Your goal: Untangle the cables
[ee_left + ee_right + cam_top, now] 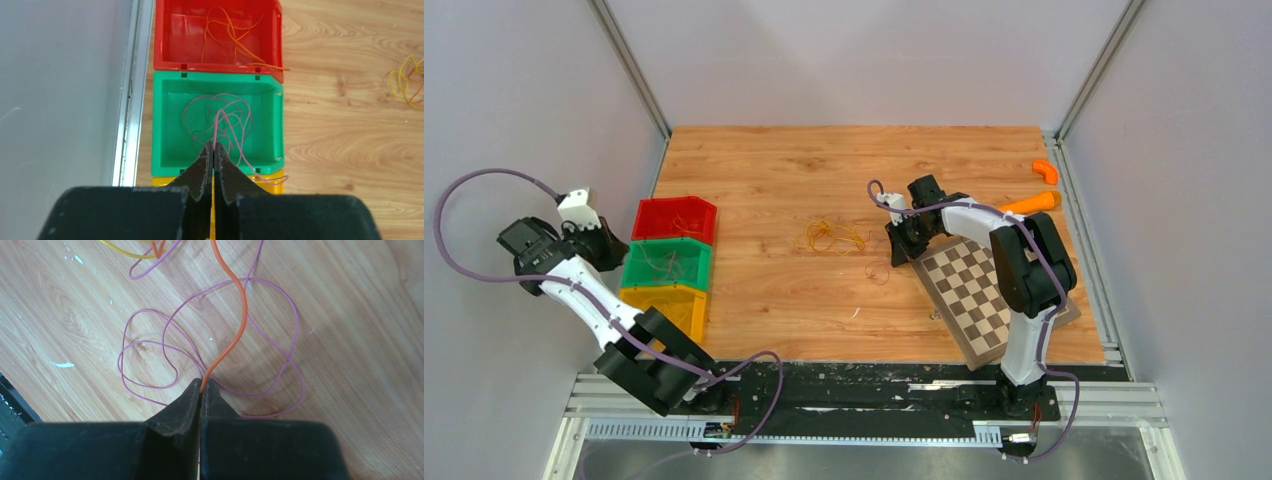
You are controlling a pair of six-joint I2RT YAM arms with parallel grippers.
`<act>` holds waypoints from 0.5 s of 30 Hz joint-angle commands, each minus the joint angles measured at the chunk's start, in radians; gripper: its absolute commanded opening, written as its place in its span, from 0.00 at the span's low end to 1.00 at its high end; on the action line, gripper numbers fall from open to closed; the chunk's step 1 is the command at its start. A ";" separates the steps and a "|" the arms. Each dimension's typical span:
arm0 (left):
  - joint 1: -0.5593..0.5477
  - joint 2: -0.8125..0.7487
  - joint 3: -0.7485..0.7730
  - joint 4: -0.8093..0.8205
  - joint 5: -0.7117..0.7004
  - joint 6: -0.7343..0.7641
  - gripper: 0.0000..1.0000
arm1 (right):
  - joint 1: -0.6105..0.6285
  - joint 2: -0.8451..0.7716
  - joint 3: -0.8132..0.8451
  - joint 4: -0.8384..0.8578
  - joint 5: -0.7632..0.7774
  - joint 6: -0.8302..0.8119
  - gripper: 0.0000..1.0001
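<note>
- Wooden surface (824, 320) between grey walls.
- Right gripper (201, 385) clenched on an orange cable (240, 315), over purple cable (150, 347) loops lying flat.
- Left gripper (214, 147) pinches a pink cable (220, 120) above the green bin (165, 125).
- Farther, a yellow-orange tangle (832, 238) mid-surface.

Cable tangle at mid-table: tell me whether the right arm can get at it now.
Probably yes: the tangle lies on the table close beside the right tool, nothing bulky between. But that tool is shut on an orange cable.

Three bins (637, 268) line the table's (824, 160) left edge; cables (832, 237) lie mid-table; a board (979, 290) lies near its front right corner.
</note>
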 commanded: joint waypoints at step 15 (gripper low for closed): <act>-0.152 0.103 -0.227 0.309 -0.256 0.081 0.04 | -0.008 0.057 0.011 -0.077 0.048 -0.011 0.00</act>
